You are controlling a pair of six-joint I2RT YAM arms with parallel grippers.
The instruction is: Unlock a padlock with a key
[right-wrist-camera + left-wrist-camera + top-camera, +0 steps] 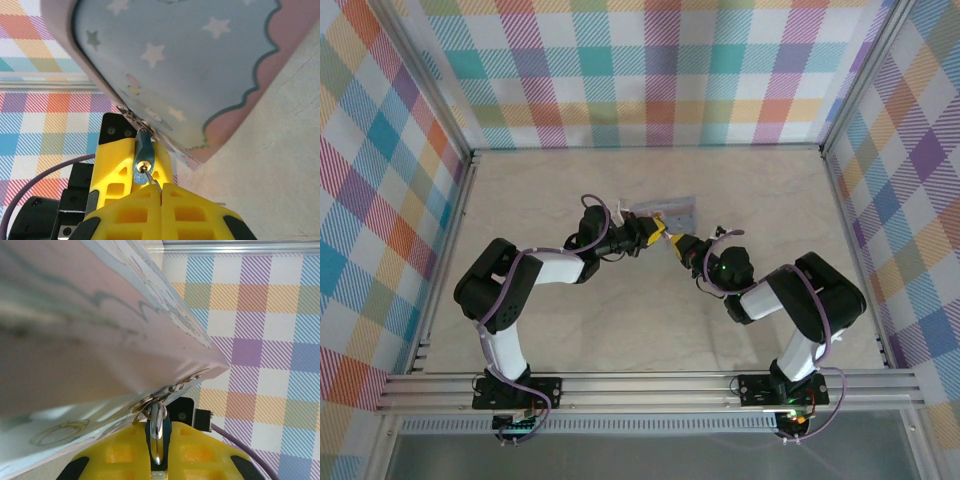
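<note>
The key-insertion step is in hand. Near the bench's [280,150] middle, the left jaws are nearly closed and pinch the small bluish metal padlock [143,152], which hangs from the pale blue cartoon-printed tin [190,60]. The right jaws, fully closed, hold the thin grey metal key [150,176] with its tip at the keyhole. The next move probably calls for seating the key, then twisting it.

**Crowded Centre, Open Edges**

The tin [672,210] stands just beyond the left gripper [655,233] and right gripper [679,245] and bars the way straight ahead. The two meet nose to nose at the padlock [144,154] on the tin's clasp, with the key [151,176] bridging the last sliver between them. Bare table [540,190] lies free left, right and beyond the tin, up to the checked walls [650,70]. The bent arms [500,290] take up the near side.
</note>
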